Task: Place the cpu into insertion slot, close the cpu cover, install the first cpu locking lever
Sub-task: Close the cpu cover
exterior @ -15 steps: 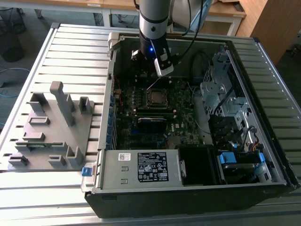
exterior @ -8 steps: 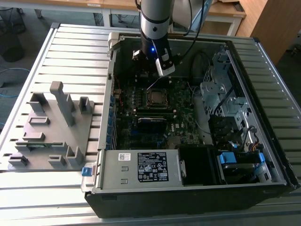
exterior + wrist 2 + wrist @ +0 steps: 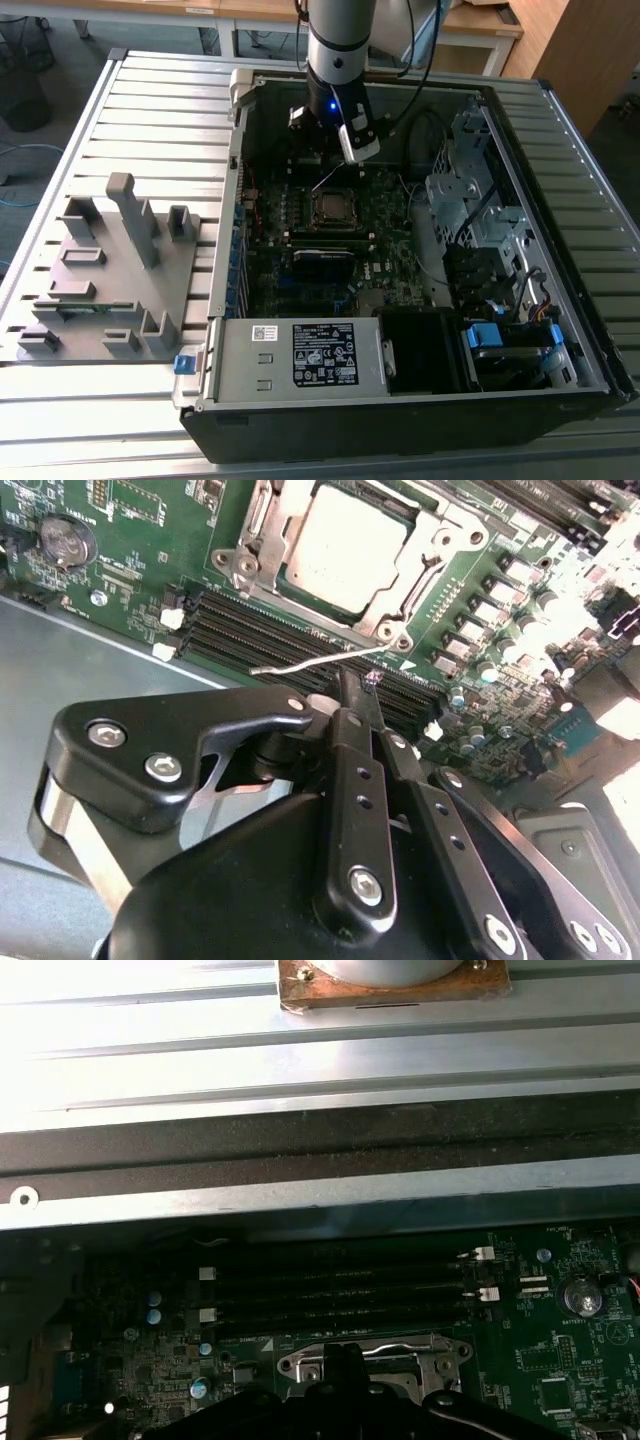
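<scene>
The cpu, with its dull silver top, lies seated in the insertion slot on the green motherboard; the exterior view shows it mid-board. The cpu cover lies flat around the chip as a silvery frame. A thin wire locking lever stands loose above the memory slots, slanting up from the socket's corner. My gripper is shut, its black fingers pressed together with the tips right at the lever. I cannot tell whether they touch it. In the exterior view the gripper hangs just behind the socket.
The open computer case lies on a slatted table. Black memory slots run beside the socket, with a coin battery nearby. A drive cage stands at the exterior view's right, a power supply in front, and a grey fixture outside at its left.
</scene>
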{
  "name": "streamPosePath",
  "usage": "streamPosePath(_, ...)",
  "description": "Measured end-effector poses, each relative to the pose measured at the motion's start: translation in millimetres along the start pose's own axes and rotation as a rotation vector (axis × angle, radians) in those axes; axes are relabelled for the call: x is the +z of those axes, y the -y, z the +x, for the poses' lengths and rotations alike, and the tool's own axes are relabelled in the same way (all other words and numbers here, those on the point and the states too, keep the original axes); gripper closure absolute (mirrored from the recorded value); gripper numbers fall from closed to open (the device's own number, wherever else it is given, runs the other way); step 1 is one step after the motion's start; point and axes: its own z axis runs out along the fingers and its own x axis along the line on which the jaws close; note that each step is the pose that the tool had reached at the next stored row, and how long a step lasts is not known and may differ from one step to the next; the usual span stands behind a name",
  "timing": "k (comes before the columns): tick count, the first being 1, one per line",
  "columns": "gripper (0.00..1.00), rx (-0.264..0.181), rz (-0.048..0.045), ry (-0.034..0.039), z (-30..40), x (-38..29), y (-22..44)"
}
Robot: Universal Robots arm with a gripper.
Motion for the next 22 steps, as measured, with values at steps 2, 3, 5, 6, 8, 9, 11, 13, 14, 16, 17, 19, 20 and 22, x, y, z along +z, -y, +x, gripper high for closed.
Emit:
streamPosePath(2, 0.9, 0.0, 0.0001, 0.0, -0.1, 0.0, -0.1)
streamPosePath(3, 0.9, 0.0, 0.0, 0.0, -0.1, 0.0, -0.1)
streamPosePath(5, 0.9, 0.0, 0.0006, 0.0002, -0.2, 0.2, -0.1)
streamPosePath(6, 0.9, 0.0, 0.0023, 0.0002, -0.3, 0.4, -0.1)
streamPosePath(8, 0.9, 0.0, 0.0067, 0.0005, -0.2, 1.0, 0.1)
streamPosePath(9, 0.9, 0.0, 0.01, 0.001, -0.2, 1.4, 0.2)
streamPosePath(11, 0.9, 0.0, 0.018, 0.0017, -0.2, 1.8, 0.2)
streamPosePath(13, 0.9, 0.0, 0.0195, 0.0018, -0.3, 2.2, 0.3)
streamPosePath(14, 0.9, 0.0, 0.0195, 0.0019, -0.8, 2.7, 0.3)
streamPosePath(16, 0.9, 0.0, 0.0183, 0.0018, -2.7, 3.6, 0.3)
streamPosePath(17, 0.9, 0.0, 0.016, 0.0015, -3.9, 4.0, 0.3)
streamPosePath(19, 0.9, 0.0, 0.0127, 0.0012, -6.6, 4.8, 0.1)
streamPosePath(20, 0.9, 0.0, 0.0117, 0.001, -8.1, 5.1, 0.1)
streamPosePath(22, 0.9, 0.0, 0.0076, 0.0007, -10.1, 5.6, 0.1)
